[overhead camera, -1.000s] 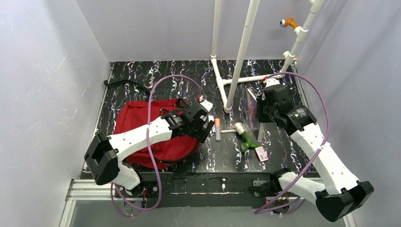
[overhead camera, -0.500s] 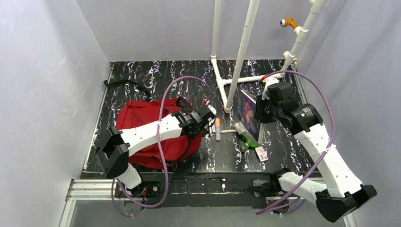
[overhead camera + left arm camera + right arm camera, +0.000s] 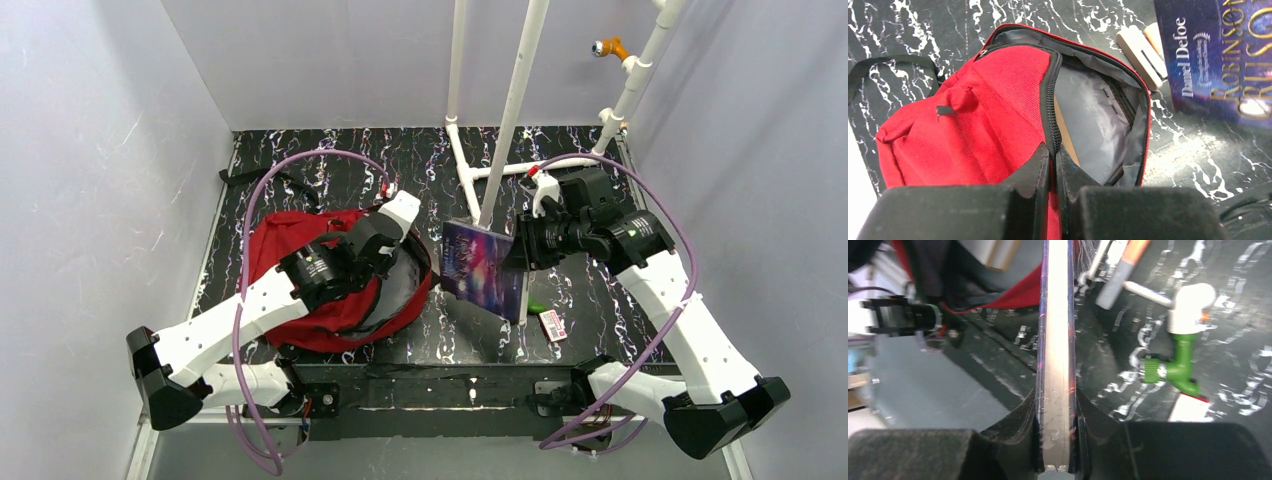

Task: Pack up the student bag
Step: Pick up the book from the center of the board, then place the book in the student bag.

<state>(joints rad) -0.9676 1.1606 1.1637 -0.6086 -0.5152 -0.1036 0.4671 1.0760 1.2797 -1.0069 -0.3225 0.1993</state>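
Note:
The student bag [image 3: 290,245] is red and lies at the left of the mat. Its mouth gapes to the right and shows grey lining [image 3: 1093,125]. My left gripper [image 3: 383,262] is shut on the bag's black zipper edge [image 3: 1052,100] and holds the flap up. My right gripper [image 3: 520,250] is shut on a dark blue book [image 3: 485,268]. The book hangs tilted above the mat, just right of the bag's mouth. Its page edge runs up between the jaws in the right wrist view [image 3: 1055,340], and its cover shows in the left wrist view [image 3: 1218,55].
Under the book lie a grey-and-orange marker [image 3: 1120,270] and a green-and-white tool [image 3: 1180,365]. A small red-and-white card [image 3: 553,324] lies near them. A white pipe frame [image 3: 510,110] stands at the back. A black strap [image 3: 262,178] trails from the bag at the back left.
My left gripper has shut on the bag's zipper edge and drawn back left, pulling the mouth open. My right arm has carried the book left, over the small items, towards the bag.

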